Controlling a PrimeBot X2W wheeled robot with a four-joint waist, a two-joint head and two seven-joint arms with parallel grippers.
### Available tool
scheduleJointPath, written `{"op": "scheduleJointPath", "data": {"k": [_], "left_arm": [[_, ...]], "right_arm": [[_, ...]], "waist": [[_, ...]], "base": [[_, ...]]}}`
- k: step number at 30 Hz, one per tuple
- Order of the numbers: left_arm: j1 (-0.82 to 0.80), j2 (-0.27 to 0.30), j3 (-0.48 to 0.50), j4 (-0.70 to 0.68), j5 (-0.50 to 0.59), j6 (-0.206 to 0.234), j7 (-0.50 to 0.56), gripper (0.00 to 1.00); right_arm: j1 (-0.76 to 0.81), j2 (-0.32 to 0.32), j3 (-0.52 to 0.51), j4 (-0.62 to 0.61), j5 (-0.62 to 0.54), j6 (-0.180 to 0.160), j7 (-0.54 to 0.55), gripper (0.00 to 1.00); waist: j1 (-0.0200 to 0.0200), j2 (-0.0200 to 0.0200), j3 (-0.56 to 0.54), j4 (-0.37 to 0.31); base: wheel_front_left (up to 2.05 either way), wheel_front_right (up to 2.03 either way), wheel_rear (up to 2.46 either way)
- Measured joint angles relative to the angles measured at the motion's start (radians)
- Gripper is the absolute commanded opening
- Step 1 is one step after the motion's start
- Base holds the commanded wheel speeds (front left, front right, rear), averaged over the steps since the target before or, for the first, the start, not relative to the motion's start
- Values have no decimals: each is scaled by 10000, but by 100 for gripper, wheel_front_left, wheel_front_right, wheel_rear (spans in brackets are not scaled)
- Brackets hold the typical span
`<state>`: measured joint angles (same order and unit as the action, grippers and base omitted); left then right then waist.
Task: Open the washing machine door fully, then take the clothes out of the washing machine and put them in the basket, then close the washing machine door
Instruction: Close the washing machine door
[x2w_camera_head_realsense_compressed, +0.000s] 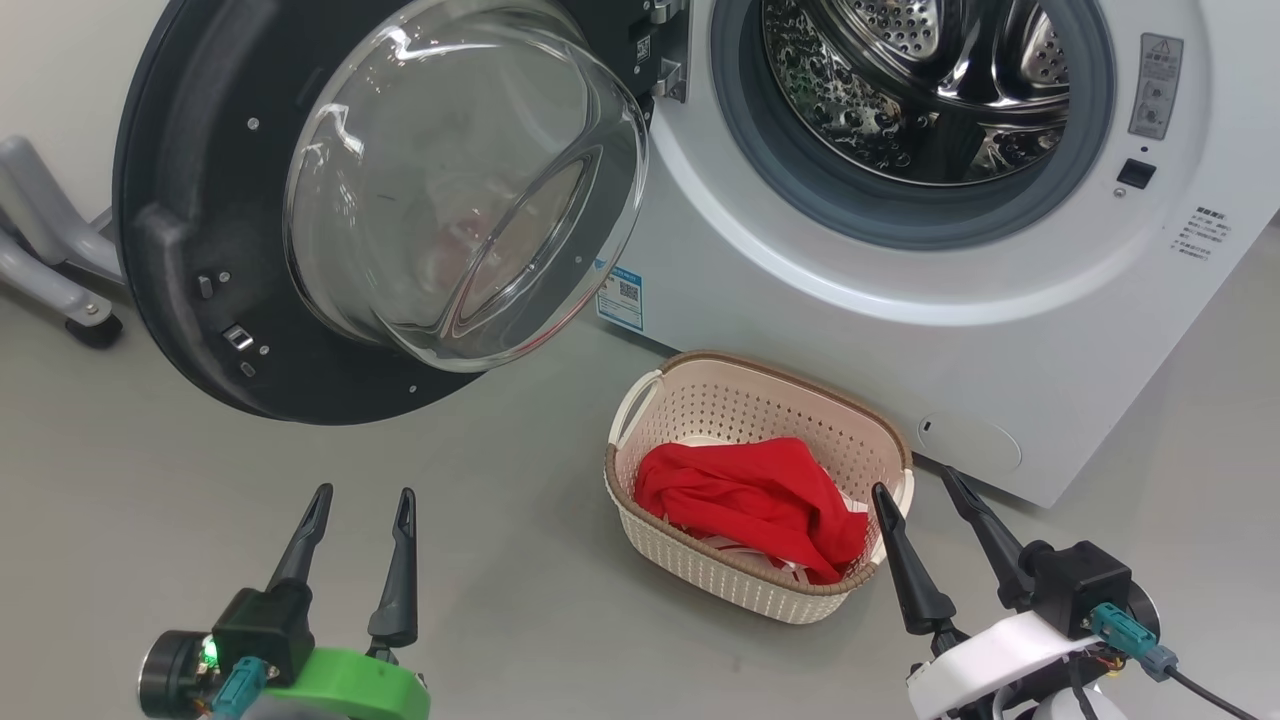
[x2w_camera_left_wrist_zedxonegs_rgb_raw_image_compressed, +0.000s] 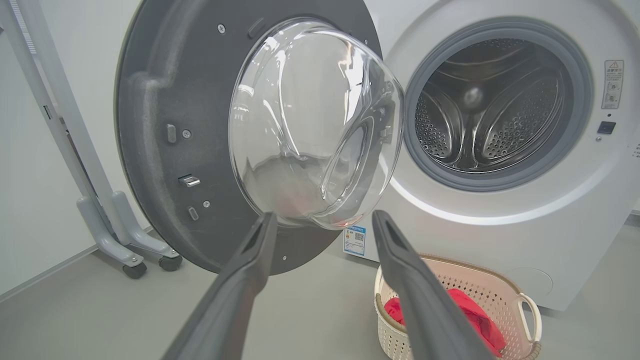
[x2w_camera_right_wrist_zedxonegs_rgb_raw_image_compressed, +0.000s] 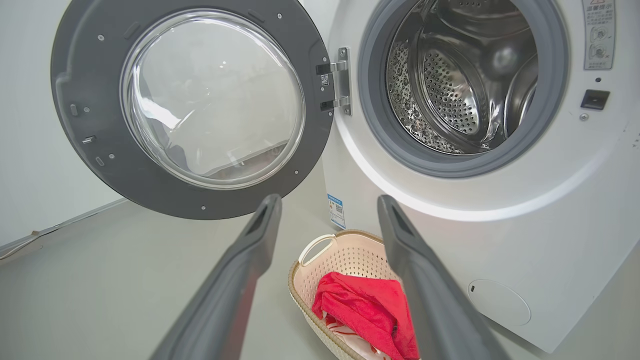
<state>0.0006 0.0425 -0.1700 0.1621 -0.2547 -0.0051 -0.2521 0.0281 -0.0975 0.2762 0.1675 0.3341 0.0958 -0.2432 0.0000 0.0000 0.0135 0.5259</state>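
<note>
Resting in the basket (x2w_camera_head_realsense_compressed: 700, 572), clothes (x2w_camera_head_realsense_compressed: 760, 495) beside right gripper (x2w_camera_head_realsense_compressed: 912, 480).

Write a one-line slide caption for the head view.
Washing machine door open, drum apparently empty, clothes in the basket, left gripper and right gripper open nearby.

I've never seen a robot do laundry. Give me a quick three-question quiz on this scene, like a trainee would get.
1. True or false: the washing machine door is shut.
2. Where do the red clothes lie?
3. The left claw and right claw are: A both open, B both shut, C one open, one shut.
Key: 1 false; 2 in the basket; 3 A.
</note>
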Motion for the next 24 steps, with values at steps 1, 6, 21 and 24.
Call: {"op": "scheduleJointPath", "data": {"k": [1, 6, 21, 24], "left_arm": [[0, 0, 0, 0, 2, 0, 0, 100], [0, 0, 0, 2, 4, 0, 0, 100], [0, 0, 0, 2, 13, -6, 0, 0], [-1, 0, 36, -111, 15, -17, 0, 0]], "right_arm": [[0, 0, -2, 4, 0, 0, 0, 100], [0, 8, -4, 15, 0, 0, 0, 100], [0, 10, -15, 21, 0, -2, -2, 100], [0, 10, -15, 21, 0, -2, -2, 100]], "waist": [[0, 0, -7, -3], [0, 0, -36, -15], [0, 0, -25, -32], [0, 0, -5, -33]], "base": [[0, 0, 0], [0, 0, 0], [0, 0, 0], [0, 0, 0]]}}
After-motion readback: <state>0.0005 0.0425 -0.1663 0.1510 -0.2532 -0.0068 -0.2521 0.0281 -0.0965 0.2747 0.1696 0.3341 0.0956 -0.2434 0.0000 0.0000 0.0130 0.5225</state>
